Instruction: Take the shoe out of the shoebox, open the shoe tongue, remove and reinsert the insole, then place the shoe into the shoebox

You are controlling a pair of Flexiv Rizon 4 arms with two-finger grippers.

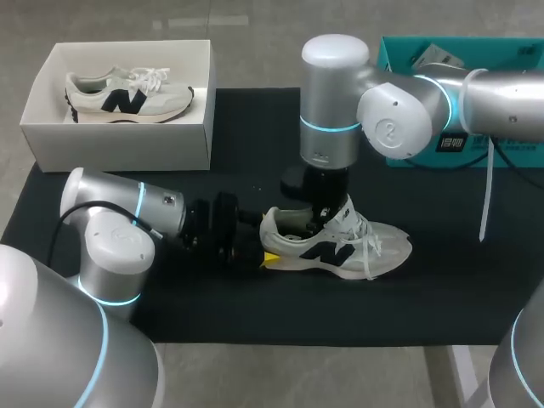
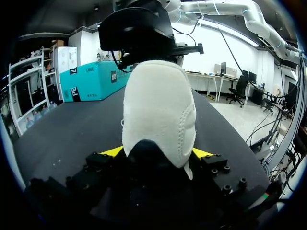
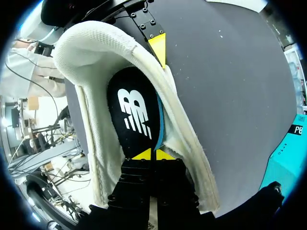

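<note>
Already got the shoe (image 1: 382,242) out of the white shoebox (image 1: 119,144), by the look of it. Sits on its sole in the middle of the black mat (image 1: 255,314) on the desk, toe to the right, well apart from the box. Gripped at the heel by the left jaws, with a yellow tip pressed on each side. Seems to be open wide at the top too, so probably done with the tongue. Pinched tight in the right jaws, down inside the shoe: the edge of the insole (image 3: 136,120). Cannot tell if on its way out or on its way back in, so guessing about the middle of the job. Left to do for sure: lay the insole flat inside, then put the shoe back into the shoebox. Can see a second shoe (image 1: 127,100) of the same kind lying in that box, and a teal box (image 1: 501,51) at the far right. As for the feel of things: soft cream cloth on the shoe, with a fine net weave by the opening and a puffy, rounded heel with little stitch dots. White laces, a dark letter on the side, a thin pale sole. Looks thin and bendy, that insole, black on top with a white mark and a blue rim. Stiff white card for the shoebox, with straight walls and no lid. Flat and dull on the mat.
</note>
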